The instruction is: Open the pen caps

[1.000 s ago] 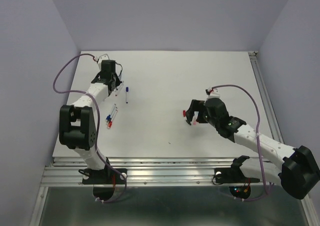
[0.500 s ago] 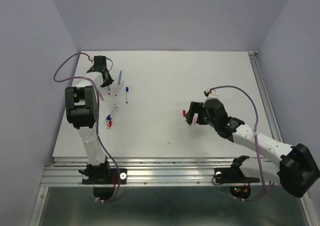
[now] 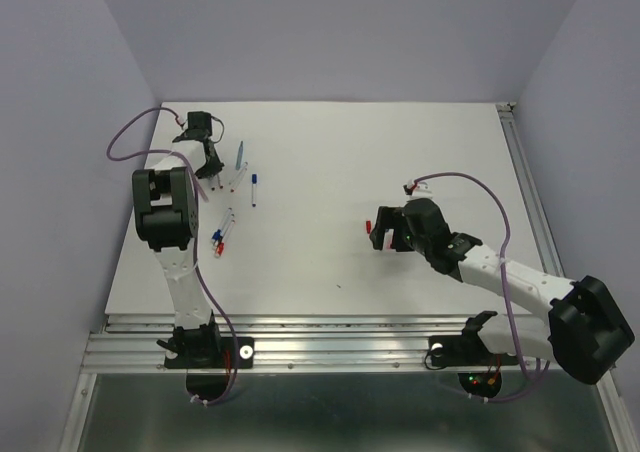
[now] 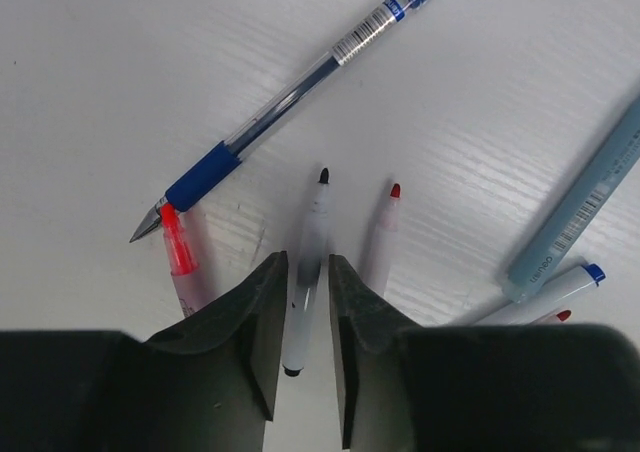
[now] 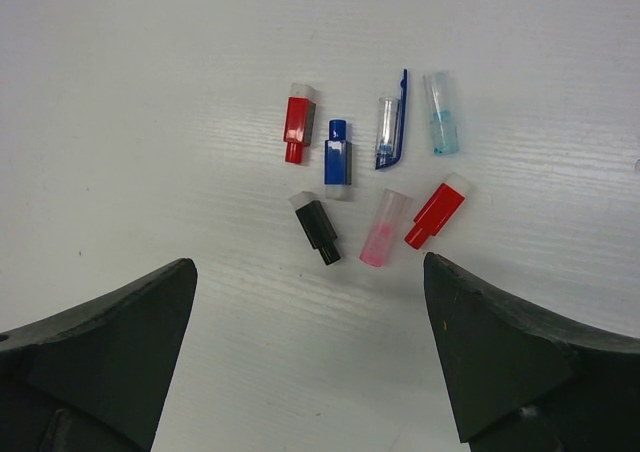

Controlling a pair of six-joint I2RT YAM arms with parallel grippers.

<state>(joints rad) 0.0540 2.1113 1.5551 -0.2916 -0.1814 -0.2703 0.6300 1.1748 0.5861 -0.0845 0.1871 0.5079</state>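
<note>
Left gripper [image 4: 305,260], shifted since a second ago, stands narrowly parted astride the black-tipped pen [image 4: 318,212], hiding the flanking red-tipped barrels' [image 4: 383,234] rear ends; right gripper [image 5: 308,265] gapes empty above pen caps [image 5: 298,122].

White table [image 3: 350,152] with scattered pens [image 4: 290,102] and loose pen caps [image 5: 337,159]

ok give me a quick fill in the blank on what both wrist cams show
In the right wrist view, ___ loose pen caps lie on the table.
The pen between the left fingers has a ___ tip.
The right fingers stand wide ___.
Missing: seven, black, open.
</note>
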